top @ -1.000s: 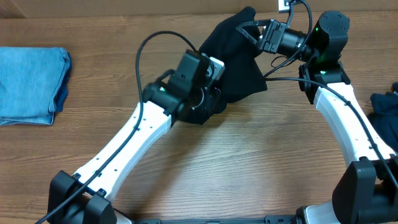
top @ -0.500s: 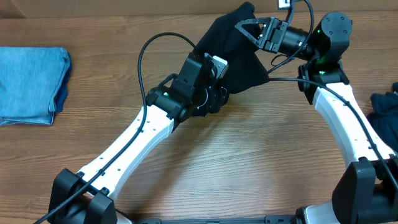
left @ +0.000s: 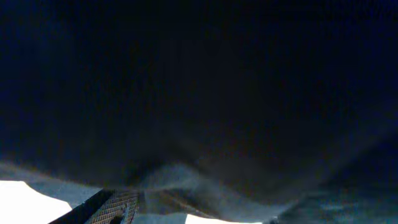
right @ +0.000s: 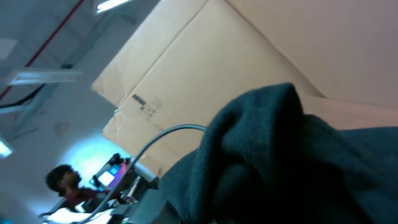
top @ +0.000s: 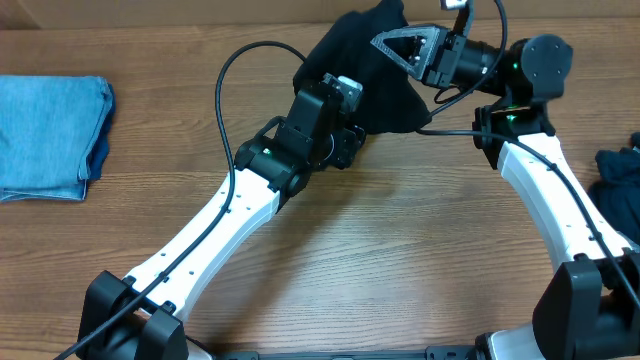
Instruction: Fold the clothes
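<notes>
Fabric of the black T-shirt [top: 360, 60] hangs bunched from the right tool [top: 385, 42], which pinches it. The left tool [top: 352, 122] sits at the T-shirt's lower edge; it is at least partly open, though I cannot tell whether it is moving.

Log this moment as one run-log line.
fold: not done | black T-shirt: bunched, raised at far edge | right gripper: shut on shirt | left gripper: at shirt, jaws at least partly open, motion unclear | light blue denim: folded, left side

We are seeing the T-shirt [top: 390, 95] at the far centre of the surface [top: 400, 250], a folded stack [top: 50, 135] far left, another garment [top: 620, 175] far right.
</notes>
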`<state>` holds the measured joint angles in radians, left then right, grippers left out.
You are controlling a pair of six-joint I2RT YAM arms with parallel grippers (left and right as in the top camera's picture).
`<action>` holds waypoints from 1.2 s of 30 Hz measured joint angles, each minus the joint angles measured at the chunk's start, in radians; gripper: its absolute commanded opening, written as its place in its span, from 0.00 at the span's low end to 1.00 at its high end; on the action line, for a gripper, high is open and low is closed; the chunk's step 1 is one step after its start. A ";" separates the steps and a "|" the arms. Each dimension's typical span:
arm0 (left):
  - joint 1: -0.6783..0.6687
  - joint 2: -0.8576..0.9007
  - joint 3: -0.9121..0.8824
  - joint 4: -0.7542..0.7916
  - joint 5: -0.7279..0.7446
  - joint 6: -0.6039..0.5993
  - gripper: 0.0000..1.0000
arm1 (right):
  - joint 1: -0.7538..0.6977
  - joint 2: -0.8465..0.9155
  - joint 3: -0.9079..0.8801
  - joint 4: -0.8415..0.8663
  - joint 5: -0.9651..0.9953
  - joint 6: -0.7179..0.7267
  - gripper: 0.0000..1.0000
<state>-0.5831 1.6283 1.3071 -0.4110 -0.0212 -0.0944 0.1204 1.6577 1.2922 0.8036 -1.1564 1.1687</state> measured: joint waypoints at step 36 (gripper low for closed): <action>0.000 -0.343 -0.009 -0.276 -0.322 0.019 0.04 | -0.048 -0.021 0.009 -1.104 0.194 -0.609 0.11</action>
<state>-0.5831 1.2850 1.2984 -0.6868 -0.3431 -0.0757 0.0727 1.6363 1.3014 -0.3008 -0.9623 0.5598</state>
